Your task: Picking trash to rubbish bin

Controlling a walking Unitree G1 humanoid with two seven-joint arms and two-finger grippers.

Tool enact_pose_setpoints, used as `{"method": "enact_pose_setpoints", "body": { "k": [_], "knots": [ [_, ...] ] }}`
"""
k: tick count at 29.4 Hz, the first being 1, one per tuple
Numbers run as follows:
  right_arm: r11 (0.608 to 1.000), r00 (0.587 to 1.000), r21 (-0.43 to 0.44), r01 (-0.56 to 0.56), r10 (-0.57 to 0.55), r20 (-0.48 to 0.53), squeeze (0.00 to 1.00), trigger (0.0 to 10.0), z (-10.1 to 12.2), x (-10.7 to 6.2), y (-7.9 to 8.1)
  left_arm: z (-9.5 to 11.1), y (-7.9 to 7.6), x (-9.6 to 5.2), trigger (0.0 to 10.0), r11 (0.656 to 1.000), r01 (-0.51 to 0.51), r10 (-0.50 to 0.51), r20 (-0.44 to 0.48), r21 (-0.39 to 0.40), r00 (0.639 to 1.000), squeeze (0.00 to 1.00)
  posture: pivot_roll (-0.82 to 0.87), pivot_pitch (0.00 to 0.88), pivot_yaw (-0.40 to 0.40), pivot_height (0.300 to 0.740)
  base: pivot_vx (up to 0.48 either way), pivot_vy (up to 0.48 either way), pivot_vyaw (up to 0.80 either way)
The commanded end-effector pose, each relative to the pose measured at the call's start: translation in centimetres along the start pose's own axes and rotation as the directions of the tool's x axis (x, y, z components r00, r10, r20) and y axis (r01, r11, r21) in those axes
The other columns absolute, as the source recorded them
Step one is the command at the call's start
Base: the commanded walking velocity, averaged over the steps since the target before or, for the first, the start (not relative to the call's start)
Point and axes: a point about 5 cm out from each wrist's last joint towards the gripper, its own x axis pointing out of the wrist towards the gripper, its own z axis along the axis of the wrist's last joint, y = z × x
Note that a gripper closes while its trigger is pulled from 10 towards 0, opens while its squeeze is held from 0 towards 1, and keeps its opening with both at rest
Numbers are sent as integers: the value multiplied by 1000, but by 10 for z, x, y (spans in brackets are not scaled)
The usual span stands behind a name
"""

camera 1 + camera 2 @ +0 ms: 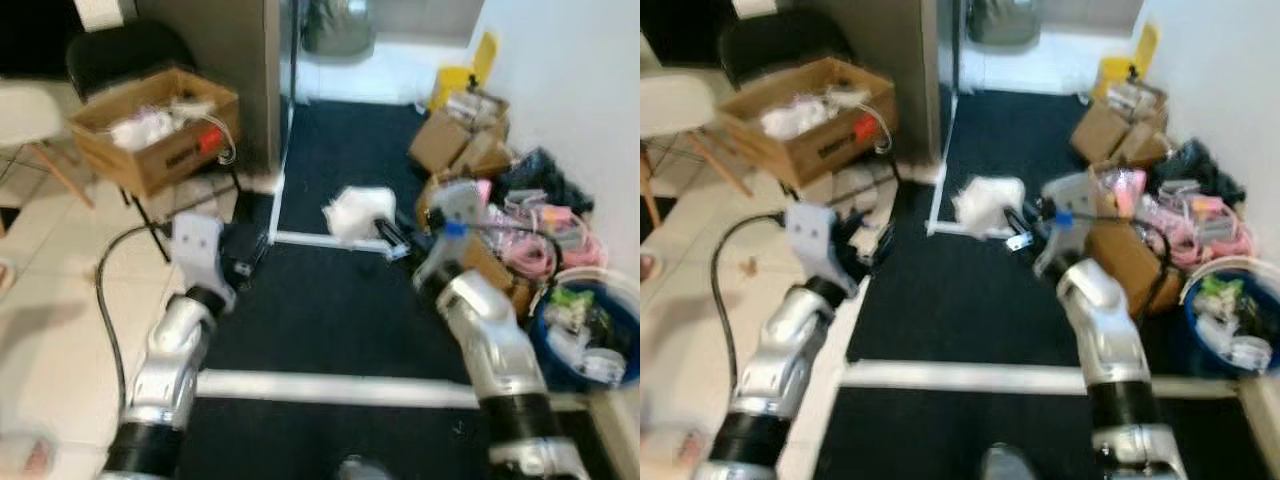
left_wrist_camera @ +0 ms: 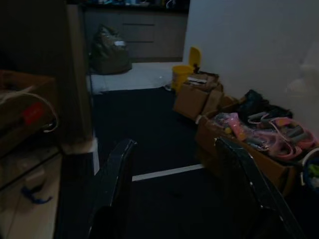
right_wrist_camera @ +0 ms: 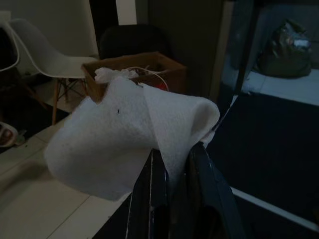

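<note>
my right gripper (image 3: 172, 199) is pinching a white tissue (image 3: 129, 144) by its lower edge, the sheet fanning out past my fingertips over the dark carpet (image 1: 330, 310), while my left gripper (image 2: 174, 184) is hanging spread wide.

Black carpet (image 1: 330, 310) crossed by white strips (image 1: 340, 388), cardboard boxes (image 1: 455, 135) along the wall, blue bin (image 1: 590, 345) beside them

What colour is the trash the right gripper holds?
White tissue, pinched in the right gripper; right wrist view.
</note>
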Motion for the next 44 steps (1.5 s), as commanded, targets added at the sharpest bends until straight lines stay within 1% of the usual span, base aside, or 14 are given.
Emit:
{"method": "enact_pose_setpoints", "body": {
  "k": [1, 15, 44],
  "knots": [
    [1000, 1000, -9, -21, 21, -6, 0, 10000, -2, 1, 2, -6, 1, -2, 10000, 1000, 0, -1, -26, -31, 1000, 0, -20, 0, -32, 740, 266, 0, 0],
    [999, 999, -18, -50, 50, -8, 0, 10000, -2, 1, 2, -6, 1, -1, 10000, 998, 26, -28, -22, -57, 999, 0, -24, 0, -32, 740, 350, 0, 0],
    [999, 999, -20, -50, 50, -11, 0, 10000, -3, 1, 1, -6, 1, 0, 10000, 997, 42, -43, -24, -60, 999, 0, -24, 0, -32, 740, 371, 0, 0]
  ]
}}
